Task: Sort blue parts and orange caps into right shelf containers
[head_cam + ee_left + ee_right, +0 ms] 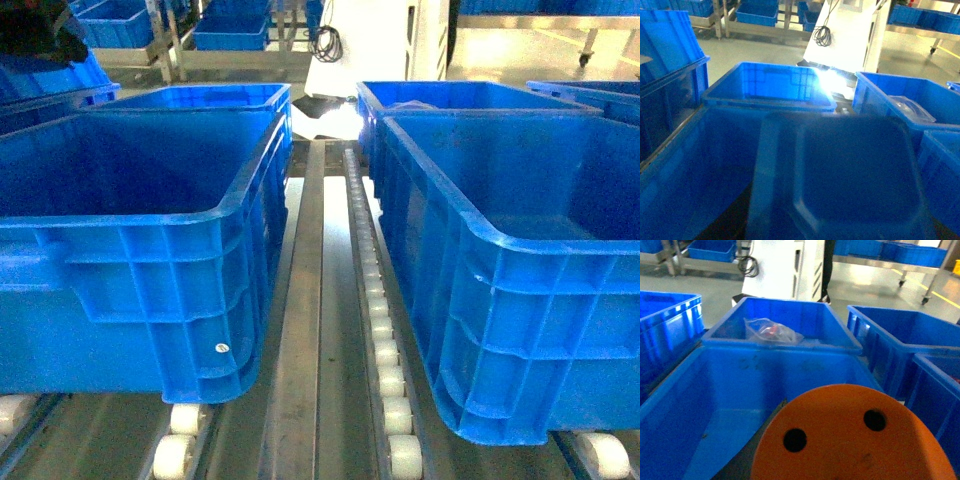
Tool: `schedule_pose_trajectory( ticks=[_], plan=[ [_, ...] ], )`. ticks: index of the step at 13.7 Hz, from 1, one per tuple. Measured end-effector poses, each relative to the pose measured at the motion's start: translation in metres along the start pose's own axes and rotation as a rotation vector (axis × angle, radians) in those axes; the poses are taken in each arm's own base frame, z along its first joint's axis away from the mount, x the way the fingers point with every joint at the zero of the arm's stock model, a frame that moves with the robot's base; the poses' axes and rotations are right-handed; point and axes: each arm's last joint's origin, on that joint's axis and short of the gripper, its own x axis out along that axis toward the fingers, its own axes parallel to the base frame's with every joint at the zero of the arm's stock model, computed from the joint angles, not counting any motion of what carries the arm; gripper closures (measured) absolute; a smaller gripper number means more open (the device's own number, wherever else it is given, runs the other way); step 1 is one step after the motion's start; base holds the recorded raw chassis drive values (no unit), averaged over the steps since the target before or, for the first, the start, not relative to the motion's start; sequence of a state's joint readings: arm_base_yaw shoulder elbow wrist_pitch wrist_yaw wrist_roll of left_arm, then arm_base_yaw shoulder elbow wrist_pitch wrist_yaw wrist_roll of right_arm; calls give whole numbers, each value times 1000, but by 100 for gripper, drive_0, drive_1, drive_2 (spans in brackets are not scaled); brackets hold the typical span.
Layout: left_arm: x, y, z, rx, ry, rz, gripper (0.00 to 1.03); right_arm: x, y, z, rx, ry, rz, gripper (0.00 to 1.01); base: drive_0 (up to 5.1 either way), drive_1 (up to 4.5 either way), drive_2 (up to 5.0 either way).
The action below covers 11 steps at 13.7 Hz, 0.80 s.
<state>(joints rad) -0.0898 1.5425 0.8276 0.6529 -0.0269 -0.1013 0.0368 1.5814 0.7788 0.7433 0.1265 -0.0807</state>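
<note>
The left gripper (727,222) shows only as a dark sliver under a blurred blue part (855,175). The right gripper (757,440) is a dark edge beside an orange cap (850,440). How either's jaws stand is hidden.

Little of the robot's own body shows: the left gripper (726,222) appears only as a near-black, blurred sliver, the right gripper (752,445) as a matt grey-black wedge; the fingers are hidden and finer detail is too blurred to tell
</note>
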Motion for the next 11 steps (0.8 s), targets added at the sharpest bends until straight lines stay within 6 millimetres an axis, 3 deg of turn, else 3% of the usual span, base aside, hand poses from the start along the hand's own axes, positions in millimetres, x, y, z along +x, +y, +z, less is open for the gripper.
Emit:
schedule_pose_trajectory(
  ticks=[1, 4, 5, 8, 9, 11],
  plan=[
    [3, -6, 8, -13, -37, -19, 42, 15, 3, -2, -5, 4, -41, 50, 0, 0, 0],
    [-5, -12, 22, -17, -76, 0, 3, 16, 4, -1, -24, 6, -97, 11, 0, 0, 0],
    [-4, -11, 20, -18, -69, 2, 5, 16, 4, -1, -26, 9, -97, 1, 0, 0, 0],
    [-4, -10, 20, -13, -69, 13, 6, 15, 4, 0, -8, -26, -65, 6, 0, 0, 0],
    [-8, -9, 17, 14, -82, 39, 14, 8, 1, -2, 23, -65, 13, 16, 0, 0, 0],
    [-44, 2, -6, 68, -74, 58, 39, -33, -11, -19, 64, -77, 75, 43, 0, 0, 0]
  ],
)
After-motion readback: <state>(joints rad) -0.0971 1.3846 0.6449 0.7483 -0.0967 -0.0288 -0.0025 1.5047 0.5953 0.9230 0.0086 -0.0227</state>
